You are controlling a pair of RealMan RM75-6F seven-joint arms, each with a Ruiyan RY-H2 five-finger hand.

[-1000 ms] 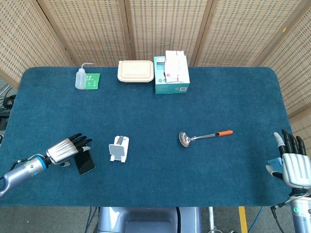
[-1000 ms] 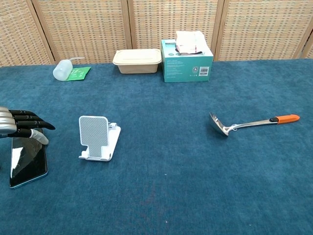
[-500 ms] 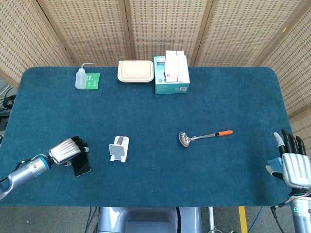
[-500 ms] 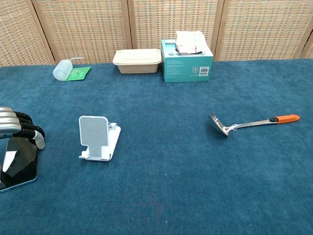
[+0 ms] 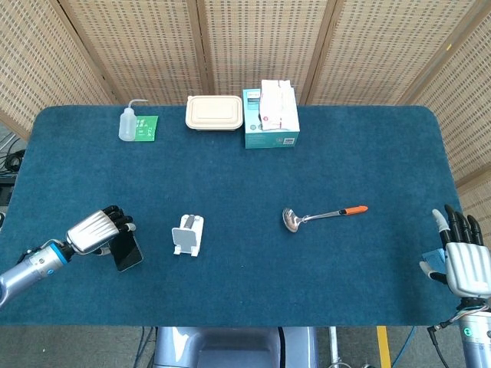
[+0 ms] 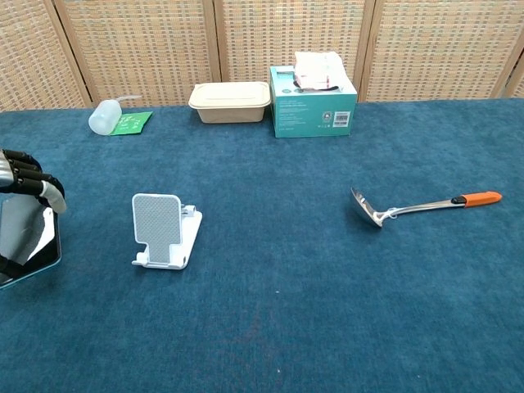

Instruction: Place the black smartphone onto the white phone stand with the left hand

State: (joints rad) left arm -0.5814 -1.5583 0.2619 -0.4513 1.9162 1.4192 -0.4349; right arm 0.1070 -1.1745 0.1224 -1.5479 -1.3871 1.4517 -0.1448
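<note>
My left hand (image 5: pixel 96 231) (image 6: pixel 24 181) grips the black smartphone (image 5: pixel 127 250) (image 6: pixel 26 239) at the front left of the table, fingers curled over its top edge. The phone is tilted up off the cloth, screen facing out. The white phone stand (image 5: pixel 188 234) (image 6: pixel 164 230) sits a short way to the right of the phone, nothing on it. My right hand (image 5: pixel 464 257) hovers above the table's front right corner with its fingers spread, holding nothing; only the head view shows it.
A metal ladle with an orange handle (image 5: pixel 322 215) (image 6: pixel 422 206) lies right of centre. Along the back edge stand a squeeze bottle (image 5: pixel 129 123) (image 6: pixel 105 116), a beige lunch box (image 5: pixel 214 113) (image 6: pixel 230 101) and a teal tissue box (image 5: pixel 271 119) (image 6: pixel 313 102).
My left hand has closed its fingers over the phone and lifted it from lying flat to tilted up, drawing slightly left and up.
</note>
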